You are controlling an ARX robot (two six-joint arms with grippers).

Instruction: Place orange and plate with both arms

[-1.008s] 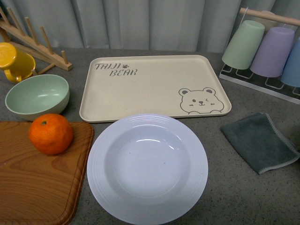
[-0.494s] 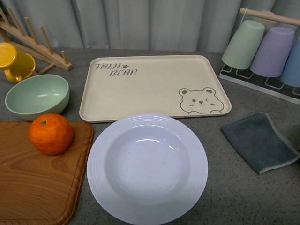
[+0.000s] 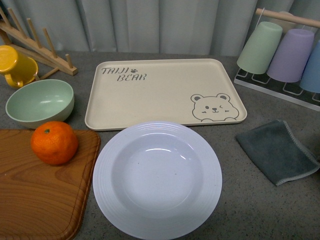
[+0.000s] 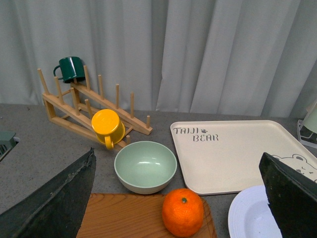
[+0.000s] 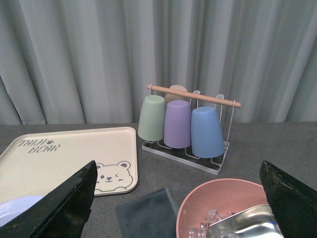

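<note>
The orange point(image 3: 54, 142) sits on the far corner of a wooden cutting board point(image 3: 35, 195) at the front left; it also shows in the left wrist view point(image 4: 183, 212). The white ridged plate point(image 3: 157, 179) lies empty on the grey table in front of the beige bear tray point(image 3: 160, 92); its edge shows in the left wrist view point(image 4: 250, 218) and the right wrist view point(image 5: 15, 204). Neither arm shows in the front view. My left gripper point(image 4: 181, 203) is open, raised in front of the orange. My right gripper point(image 5: 178, 203) is open and empty, raised over the table's right side.
A pale green bowl point(image 3: 40, 103), a yellow mug point(image 3: 15, 65) and a wooden rack point(image 3: 37, 47) stand at the back left. A grey cloth point(image 3: 277, 150) lies right of the plate. A cup rack point(image 3: 285, 55) stands back right. A pink bowl with a metal scoop point(image 5: 233, 213) is near the right gripper.
</note>
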